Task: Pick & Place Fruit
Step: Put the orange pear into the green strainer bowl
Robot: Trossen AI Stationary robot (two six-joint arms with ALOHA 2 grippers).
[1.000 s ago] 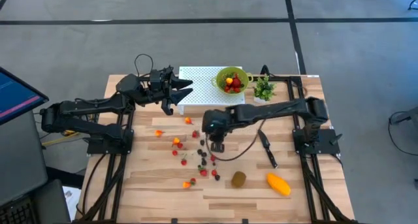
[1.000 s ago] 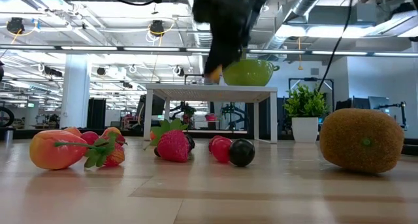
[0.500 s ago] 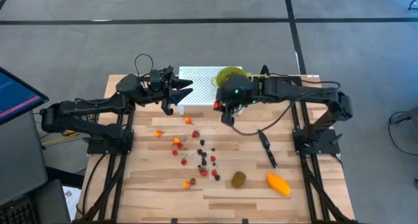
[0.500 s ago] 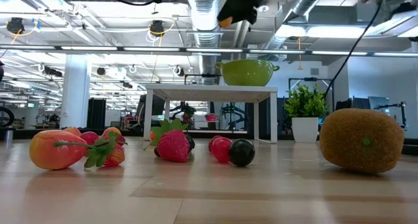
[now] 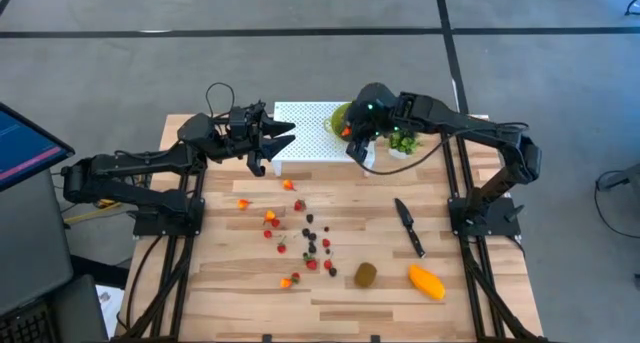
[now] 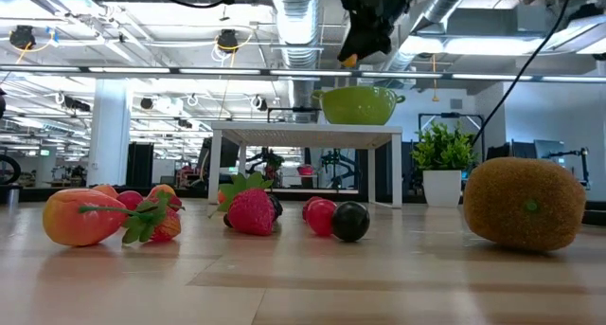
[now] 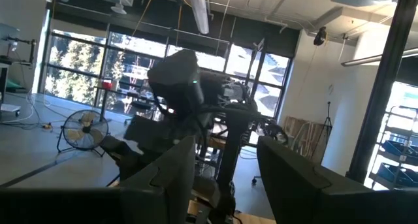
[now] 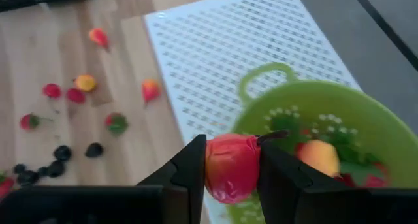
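My right gripper (image 5: 352, 140) hangs over the left rim of the green bowl (image 8: 326, 113) and is shut on a small red fruit (image 8: 232, 166). The bowl stands on a white perforated stand (image 5: 305, 123) at the table's far edge and holds several fruit. More small red, orange and dark fruit (image 5: 300, 233) lie scattered on the wood, with a brown kiwi (image 5: 366, 274) and an orange-yellow mango (image 5: 426, 282) near the front. My left gripper (image 5: 283, 135) waits open, raised at the stand's left end, touching nothing. My right gripper pinches the red fruit by two opposite sides (image 8: 215, 168) between its two fingers (image 8: 189, 172). The fingers slant downward, coming from the table's right. The fruit is lifted clear, above the bowl's rim, and a dark stem (image 8: 271, 138) sticks out of it.
A black knife (image 5: 408, 226) lies on the wood right of the scattered fruit. A small green potted plant (image 5: 404, 139) stands right of the bowl, close under my right arm. Bare wood lies along the front edge and at the far left.
My right gripper has risen from the scattered fruit in the table's middle and swung toward the far edge and to the right, carrying the red fruit clear of the table to above the green bowl. It has tipped less steeply downward.
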